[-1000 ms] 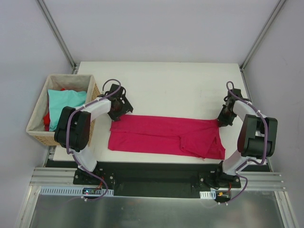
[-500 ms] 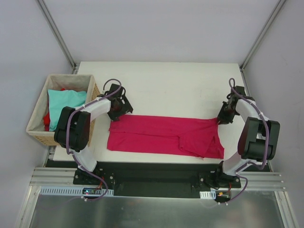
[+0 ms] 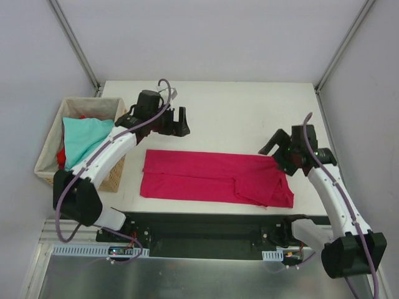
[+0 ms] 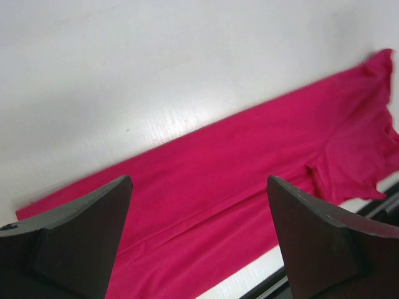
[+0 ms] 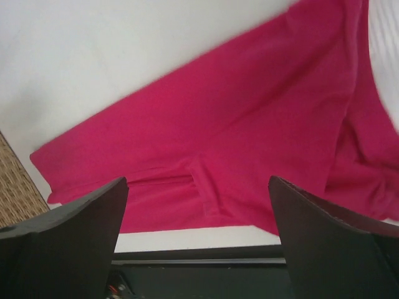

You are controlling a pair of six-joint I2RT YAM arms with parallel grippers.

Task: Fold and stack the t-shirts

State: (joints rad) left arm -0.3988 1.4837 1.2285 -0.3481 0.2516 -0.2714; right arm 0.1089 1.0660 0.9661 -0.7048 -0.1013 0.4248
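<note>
Two arms are over the table [image 3: 249,103], and you can see neither one holds anything. The left gripper [image 3: 177,123] stands with its fingers spread wide above bare tabletop, just beyond the far edge of the crimson shirt [image 3: 212,177], towards that shirt's left end. In its wrist view the left gripper [image 4: 198,187] looks down on the crimson shirt [image 4: 249,168], with only air between the two dark fingers [image 4: 75,230]. The right gripper [image 3: 276,144] is spread just as wide, at the far right corner of the same shirt. Its own camera shows the right gripper [image 5: 198,184] with the crimson shirt [image 5: 237,137] filling the gap between the fingers, but you cannot tell from there whether a fingertip touches the cloth.

The crimson shirt lies flat as a long strip, running left to right along the near part of the table (a folded flap shows near its right end). Its left end sits close to the basket [image 3: 48,149], which stands off the table's left side. Inside the basket you have the teal shirt [image 3: 84,140] bunched on top and a bit of the red shirt [image 3: 61,156] poking out beneath it.
</note>
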